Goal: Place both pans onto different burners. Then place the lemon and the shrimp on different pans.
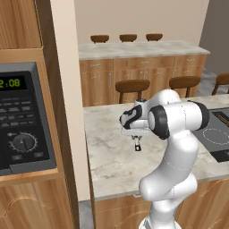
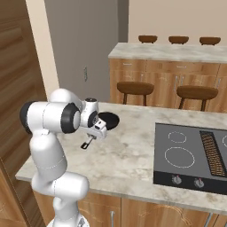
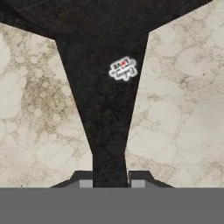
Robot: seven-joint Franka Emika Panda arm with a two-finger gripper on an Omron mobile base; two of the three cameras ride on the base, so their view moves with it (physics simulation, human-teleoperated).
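Observation:
One black pan (image 2: 109, 120) rests on the marble counter (image 2: 133, 150), its long handle (image 3: 109, 109) running toward me. My gripper (image 3: 111, 181) is shut on the thin end of that handle, a fingertip on each side. From the bases, the gripper (image 2: 94, 133) (image 1: 137, 144) hangs low over the counter, left of the cooktop (image 2: 162, 170). White-outlined burners (image 2: 179, 157) (image 1: 215, 135) on the dark glass carry nothing. The lemon and the shrimp are out of view.
A brown grille (image 2: 212, 153) crosses the cooktop, with knobs (image 2: 176, 179) along its front. An oven panel (image 1: 22, 120) in a tall wooden cabinet stands to the left. Bar stools (image 1: 132, 85) and a second counter (image 1: 138, 48) lie behind.

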